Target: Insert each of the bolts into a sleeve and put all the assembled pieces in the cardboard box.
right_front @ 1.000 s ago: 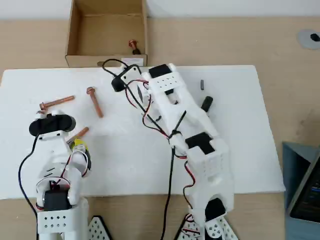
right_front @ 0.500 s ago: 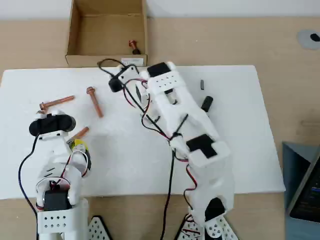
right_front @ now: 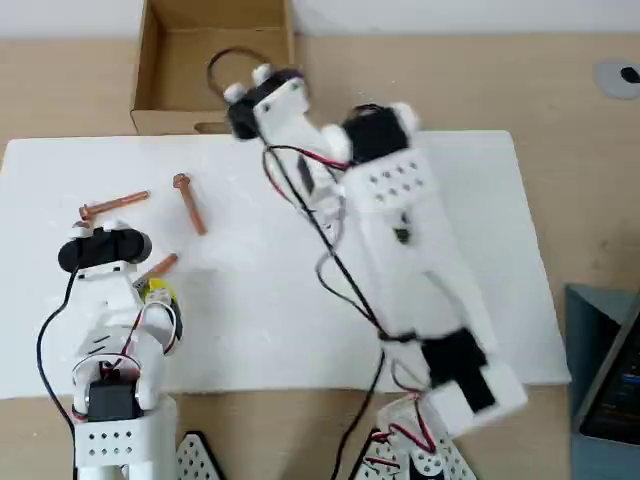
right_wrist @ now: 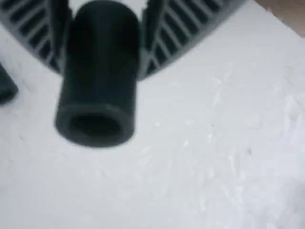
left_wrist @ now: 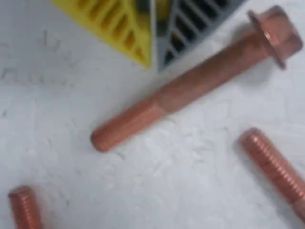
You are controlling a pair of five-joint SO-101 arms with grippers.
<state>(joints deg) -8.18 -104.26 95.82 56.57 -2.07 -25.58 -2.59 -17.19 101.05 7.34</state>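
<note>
R pincer clamped on a sleeve, bore end free, over the mat. L pincer tips together, holding nothing, just beside a bolt (two more lie near). To do it well, imo: L takes bolt by the head end w/ thread free, R keeps sleeve steady, axes lined up before pushing. Box: near corner hidden under R arm, so contents can't be told
</note>
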